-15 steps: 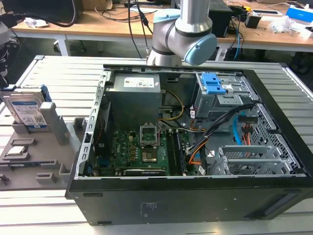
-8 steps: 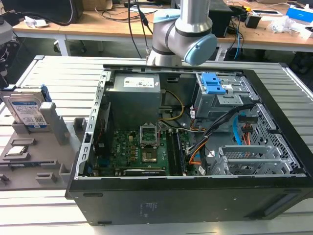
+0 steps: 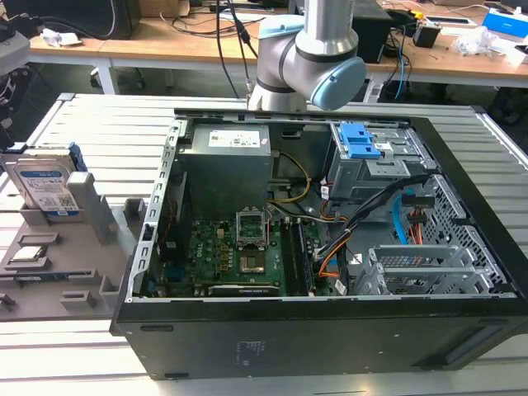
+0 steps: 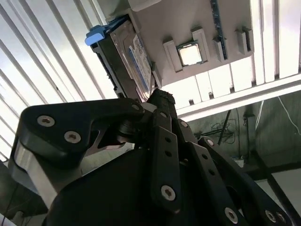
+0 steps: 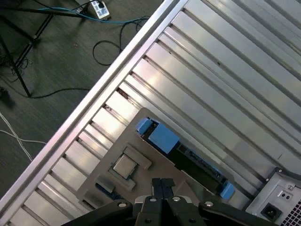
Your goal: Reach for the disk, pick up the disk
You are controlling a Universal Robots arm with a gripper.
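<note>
Slatted aluminium table (image 3: 107, 124) holds a grey fixture (image 3: 103, 227) at the exterior view's left of the computer case (image 3: 289, 338), with the disk (image 3: 45, 183) standing on edge in it. Apart from it, the gripper (image 5: 162, 184) has its fingers pressed together, empty.

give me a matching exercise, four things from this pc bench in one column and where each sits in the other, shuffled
Things:
1. disk
2. square chip
3. blue clips
4. green motherboard

Places:
a. atop the grey drive cage inside the open case
b. lying flat in a recess of the grey holder
c. at the bottom of the open case
d. standing on edge in the grey holder

Pairs: 1-d, 2-b, 3-a, 4-c
</note>
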